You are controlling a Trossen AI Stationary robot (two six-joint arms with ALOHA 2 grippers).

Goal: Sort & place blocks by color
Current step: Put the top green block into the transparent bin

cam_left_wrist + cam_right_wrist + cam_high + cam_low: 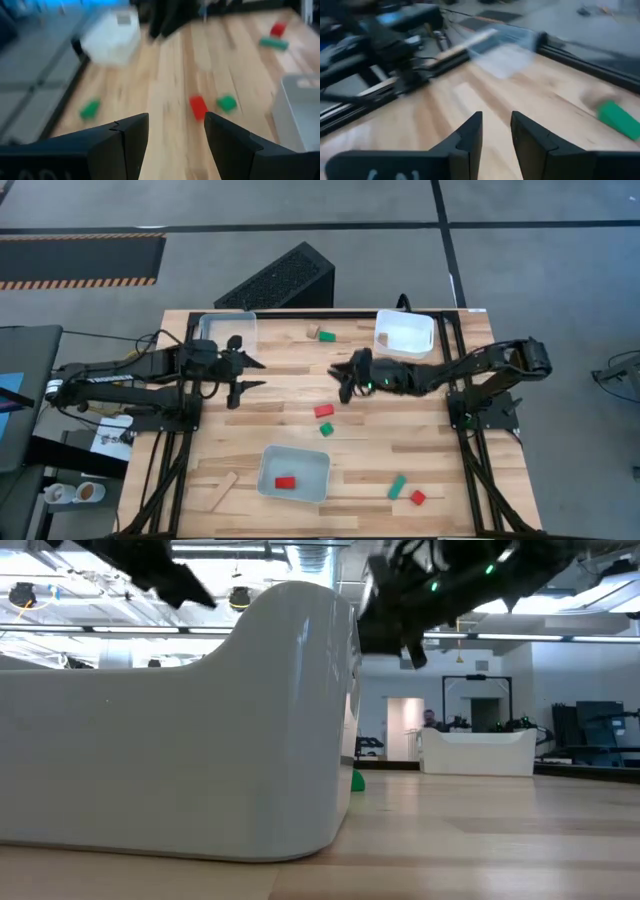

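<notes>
Both claws are held parted and empty above the table (420, 450): the left gripper (252, 373) left of centre, the right gripper (341, 380) at centre. A red block (324, 410) and a green block (326, 429) are seen just below the right gripper, and another red block (286, 482) lies in the tray (268, 470) at lower centre.

**Blur and blocked sightlines**

In the low view a white tray (180, 730) fills the foreground, hiding most of the table; one green block (357, 781) peeks past its edge. Both wrist views are motion-blurred; the translucent tray (502, 47) is smeared.
</notes>
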